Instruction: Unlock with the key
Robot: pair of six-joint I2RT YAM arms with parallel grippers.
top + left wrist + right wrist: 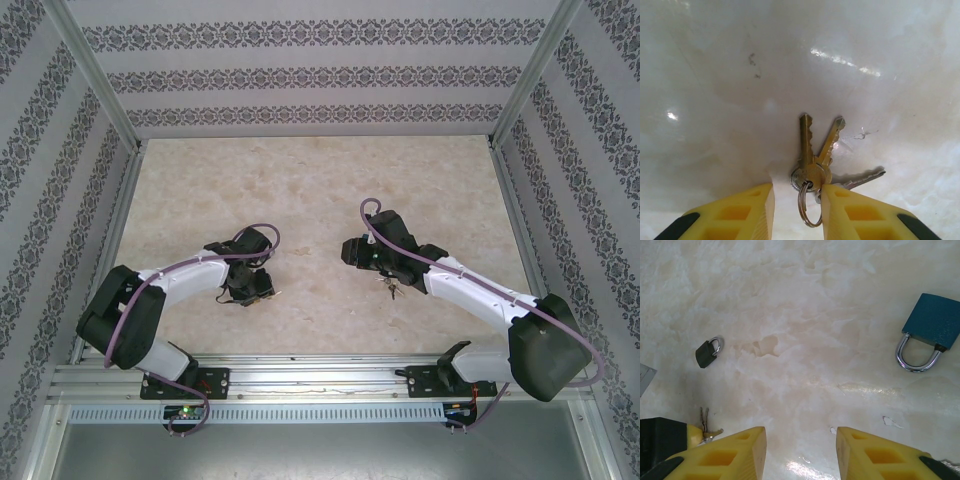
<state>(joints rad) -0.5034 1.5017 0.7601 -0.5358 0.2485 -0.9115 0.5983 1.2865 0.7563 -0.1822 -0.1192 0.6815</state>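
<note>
- The left gripper is being closed low over the desk, its yellow fingers still apart.
- The bunch of keys is being shown lying flat on the desk, lower centre of the left wrist view. Its ring is being straddled by those fingers, and contact cannot be told.
- The right gripper is being held open, with nothing being gripped.
- In the right wrist view, a blue padlock is being shown at upper right and a small dark padlock at middle left, well apart.
- From above, the two grippers are being pointed toward each other at mid-frame.
</note>
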